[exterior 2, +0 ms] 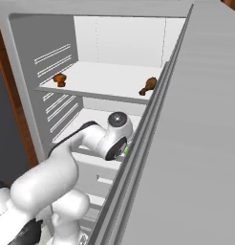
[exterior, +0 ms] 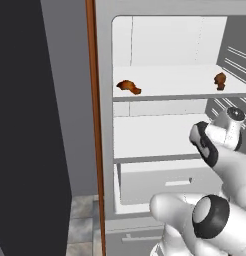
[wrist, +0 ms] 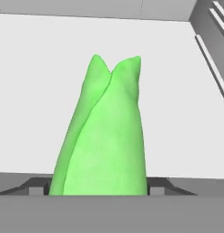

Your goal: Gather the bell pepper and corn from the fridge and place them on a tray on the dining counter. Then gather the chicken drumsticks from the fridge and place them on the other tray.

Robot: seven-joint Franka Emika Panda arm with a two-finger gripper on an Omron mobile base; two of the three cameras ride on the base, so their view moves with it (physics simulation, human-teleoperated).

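A bright green corn (wrist: 104, 136) stands up between my fingertips in the hand view, its split tip pointing at the back of the fridge. My gripper (wrist: 98, 189) is shut on the corn, with a finger against each side of it. My hand (exterior: 227, 125) reaches in over the white middle shelf (exterior: 150, 135) of the fridge (exterior: 160, 40). A sliver of the corn (exterior 2: 125, 149) shows past my wrist. Two chicken drumsticks lie on the shelf above, one drumstick (exterior: 128, 87) at the left and the other drumstick (exterior: 220, 81) at the right.
The open fridge door (exterior 2: 200, 119) runs close along my arm's right side. A brown wood panel (exterior: 92, 125) borders the fridge on the left. A drawer (exterior: 165, 182) sits under the middle shelf. Ribbed side walls (exterior 2: 52, 57) hem in the shelves.
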